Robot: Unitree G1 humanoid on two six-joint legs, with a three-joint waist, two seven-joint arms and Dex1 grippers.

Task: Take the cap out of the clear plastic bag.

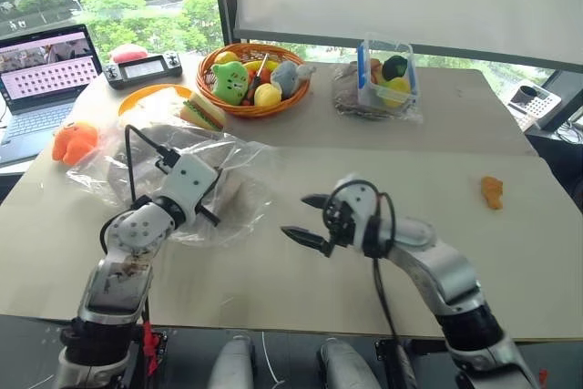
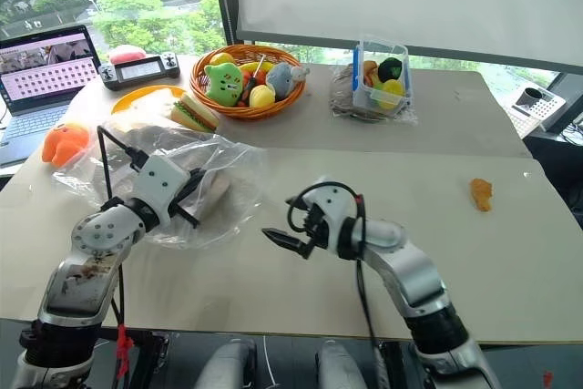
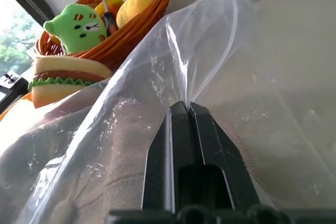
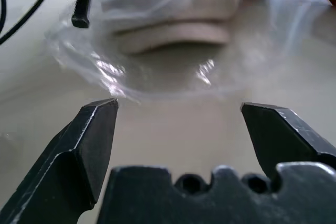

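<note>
Left gripper [image 3: 187, 106]: I see jaws pinched on the clear plastic bag [image 1: 232, 157].
Right gripper [image 1: 307, 220]: jaws wide, empty, just beside bag.
Cap [image 4: 173, 11]: inside bag.

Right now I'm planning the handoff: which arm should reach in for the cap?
The right. Its gripper is open, empty and faces the bag's mouth, with the cap ahead. The left gripper is shut on the clear plastic bag.

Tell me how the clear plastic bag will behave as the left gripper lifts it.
Likely floppy: the clear plastic bag tents into a thin crease where the left gripper pinches it. Probably slippery, given its gloss. The cap inside may sag and drag it down.
</note>
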